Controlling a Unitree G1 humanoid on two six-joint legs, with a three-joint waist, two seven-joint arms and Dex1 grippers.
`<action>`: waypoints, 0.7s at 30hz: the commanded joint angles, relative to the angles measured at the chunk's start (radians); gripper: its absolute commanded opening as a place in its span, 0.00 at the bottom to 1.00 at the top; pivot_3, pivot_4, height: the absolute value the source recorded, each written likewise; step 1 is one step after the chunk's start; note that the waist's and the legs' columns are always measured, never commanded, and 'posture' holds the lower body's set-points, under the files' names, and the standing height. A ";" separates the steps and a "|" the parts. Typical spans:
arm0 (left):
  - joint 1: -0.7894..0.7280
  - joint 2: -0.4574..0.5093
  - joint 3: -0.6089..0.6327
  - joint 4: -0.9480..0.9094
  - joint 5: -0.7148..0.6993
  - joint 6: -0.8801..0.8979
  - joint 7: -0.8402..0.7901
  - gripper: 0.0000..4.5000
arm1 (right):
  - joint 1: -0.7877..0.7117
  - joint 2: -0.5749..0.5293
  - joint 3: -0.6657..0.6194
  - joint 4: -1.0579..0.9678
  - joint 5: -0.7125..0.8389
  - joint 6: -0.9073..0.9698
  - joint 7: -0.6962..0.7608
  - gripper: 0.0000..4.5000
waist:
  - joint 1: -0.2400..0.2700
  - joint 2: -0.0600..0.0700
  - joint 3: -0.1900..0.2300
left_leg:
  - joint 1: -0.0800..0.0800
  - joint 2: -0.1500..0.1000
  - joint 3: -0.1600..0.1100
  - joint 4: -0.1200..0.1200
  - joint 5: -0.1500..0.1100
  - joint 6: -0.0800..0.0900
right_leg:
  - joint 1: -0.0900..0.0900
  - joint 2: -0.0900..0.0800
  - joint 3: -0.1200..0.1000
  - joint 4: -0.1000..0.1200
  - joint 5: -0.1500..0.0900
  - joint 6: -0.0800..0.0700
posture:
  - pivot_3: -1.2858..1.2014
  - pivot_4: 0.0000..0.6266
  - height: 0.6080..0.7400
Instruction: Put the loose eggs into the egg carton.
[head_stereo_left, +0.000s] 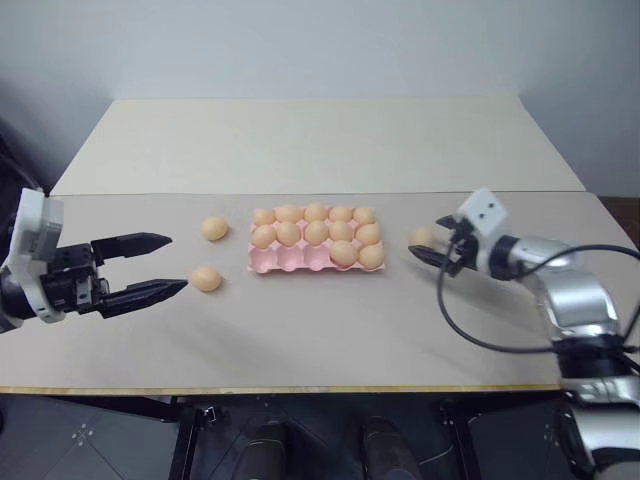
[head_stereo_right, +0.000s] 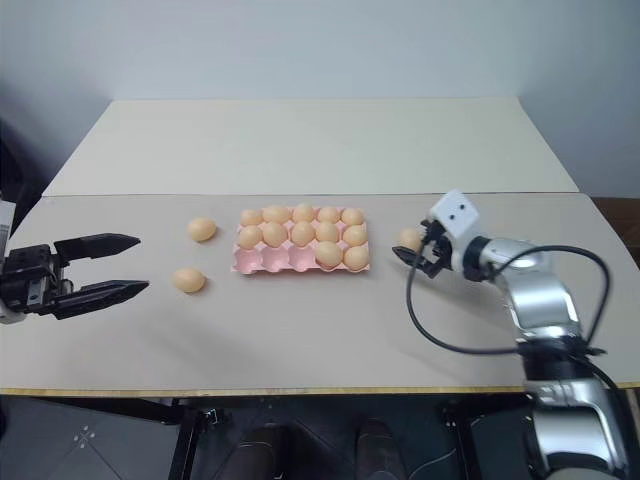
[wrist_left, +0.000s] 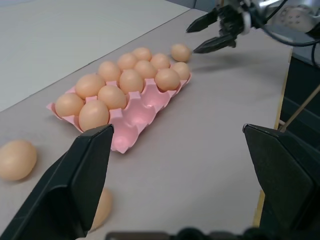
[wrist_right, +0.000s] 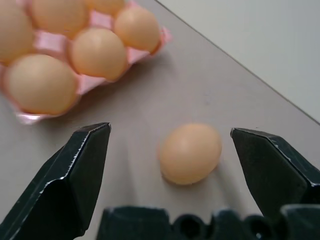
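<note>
Head views: left gripper (head_stereo_left: 178, 265) sits nearest, jaws apart and empty, two loose eggs (head_stereo_left: 206, 279) just ahead of it on the table (head_stereo_left: 330, 330). Egg carton (head_stereo_left: 290, 262) mid-table, three front cups free. Right gripper (head_stereo_left: 432, 250) is spread at the third egg (head_stereo_left: 422, 237), right of the carton.

Left wrist view: carton ahead, free cups on the near edge.

Right wrist view: egg between spread fingers (wrist_right: 75, 175), untouched. Step looks like pre-grasp; next: advance slightly, close gently.

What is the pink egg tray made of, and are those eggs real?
The egg carton looks like moulded pulp or thin plastic: matte pink, shaped cups, wavy edge. The loose egg is smooth, tan, faintly shiny; real shell or plastic, I cannot tell.
</note>
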 joint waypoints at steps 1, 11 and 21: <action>-0.008 0.013 0.017 -0.010 -0.013 -0.006 -0.007 1.00 | -0.057 0.021 0.010 0.101 -0.050 -0.080 -0.039 0.99 | 0.002 0.000 0.000 | -0.001 0.000 0.000 0.000 0.000 0.000 | 0.000 0.000 0.000 0.000 0.000 0.000 | 0.52 0.24 1.00; 0.016 0.016 0.046 -0.039 -0.022 0.009 0.005 1.00 | -0.130 0.095 0.020 0.276 -0.108 -0.183 -0.101 0.63 | 0.001 0.000 0.000 | 0.002 0.000 0.000 0.001 0.001 -0.001 | 0.001 0.000 0.001 0.001 0.000 0.000 | 0.52 0.24 1.00; 0.024 0.017 0.060 -0.048 -0.035 0.016 0.018 1.00 | -0.150 0.173 0.068 -0.210 -0.043 0.057 -0.074 0.50 | -0.019 0.000 0.000 | 0.002 0.001 0.000 0.001 0.001 -0.001 | 0.000 0.002 0.002 0.003 0.000 0.000 | 0.52 0.24 1.00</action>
